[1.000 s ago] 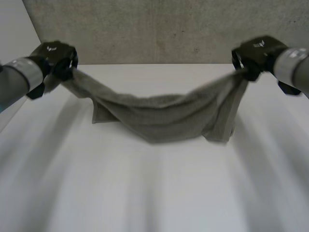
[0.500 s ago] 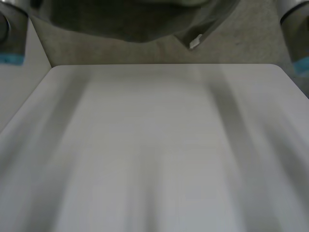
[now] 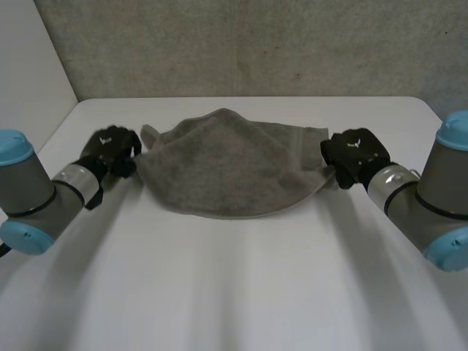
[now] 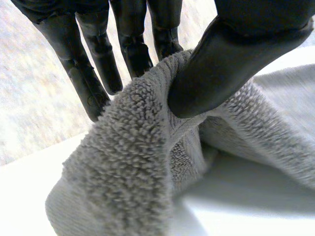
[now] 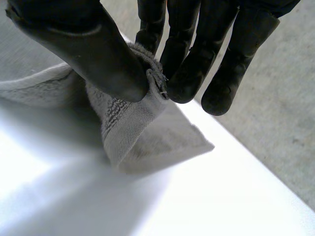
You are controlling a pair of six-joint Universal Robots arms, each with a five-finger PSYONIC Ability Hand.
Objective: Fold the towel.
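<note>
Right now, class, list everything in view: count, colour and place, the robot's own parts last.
towel: one, grey, on the table between the hands
table: one, white, under the towel
backdrop: one, grey, beyond the table's far edge
left hand: one, black, pinching the towel's left end
right hand: one, black, pinching the towel's right end
left arm: one, grey with blue caps, over the table's left side
right arm: one, grey with blue caps, over the table's right side

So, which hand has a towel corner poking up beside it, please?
The left hand: a corner of the towel pokes up beside it, none by the right hand.
</note>
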